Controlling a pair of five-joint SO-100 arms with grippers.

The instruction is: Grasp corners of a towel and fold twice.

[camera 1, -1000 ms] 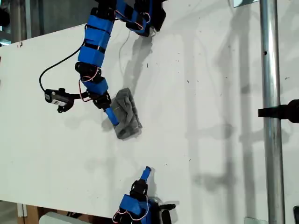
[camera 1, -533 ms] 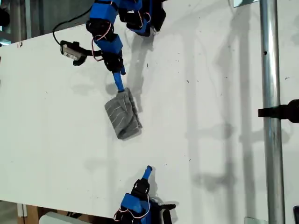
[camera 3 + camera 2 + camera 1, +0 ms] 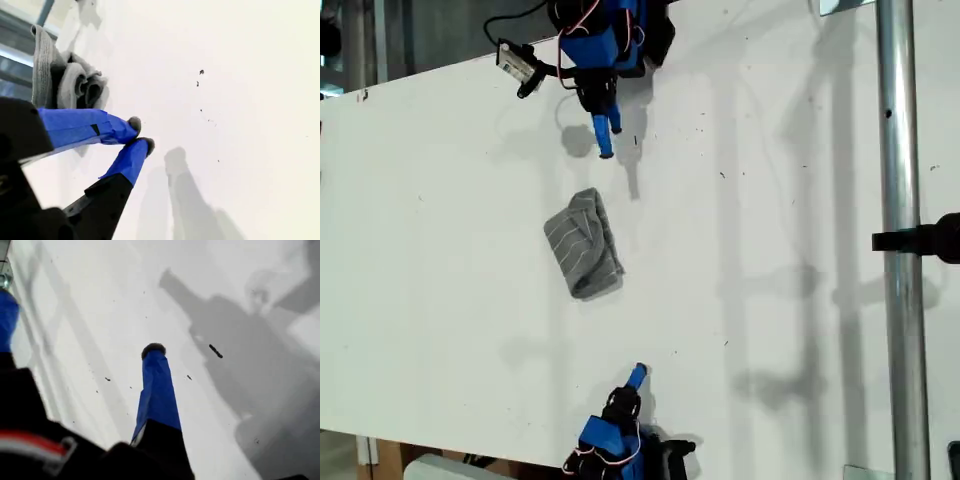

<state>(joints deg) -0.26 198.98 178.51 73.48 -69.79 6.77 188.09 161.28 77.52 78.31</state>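
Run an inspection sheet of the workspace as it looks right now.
Surface: white table, with small dark specks and shadows.
Job's things: towel lies folded in a bundle mid-table, with no gripper touching it.
Clutter: nothing seen.
Grippers: my first gripper is open over bare table. My second gripper is shut, holds nothing and points toward the towel.
Cables: a black cable loops by the arm at the exterior view's top.
Surroundings: a metal pole with a black clamp stands at the exterior view's right.
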